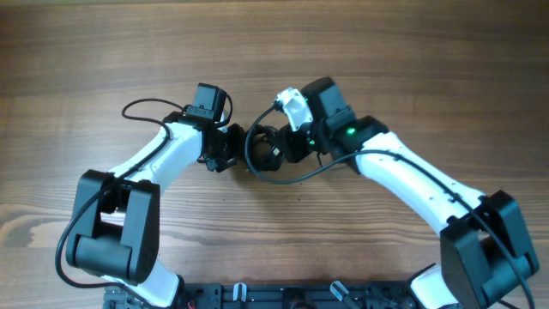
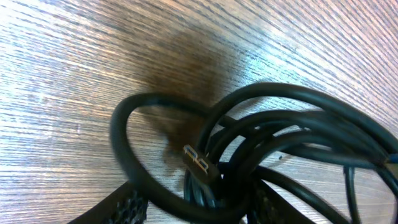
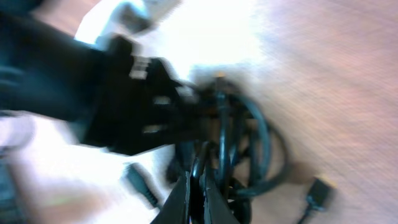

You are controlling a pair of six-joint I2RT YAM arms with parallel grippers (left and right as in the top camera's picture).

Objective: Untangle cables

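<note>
From overhead, the two arms are meeting at the middle of the wooden bench. The cables are lying there as a tight black bundle between the left claw and the right claw.

In the left wrist view, loops are spreading over the wood, and a silver-tipped plug is sitting among them. Strands are running between the left claw's textured pads, which are standing apart. Whether they are squeezing the strands cannot be told.

The right wrist view is blurred. The right claw is clenching, its tips nearly together, on one thin strand of the bundle. A loose connector is resting on the bench nearby.
</note>
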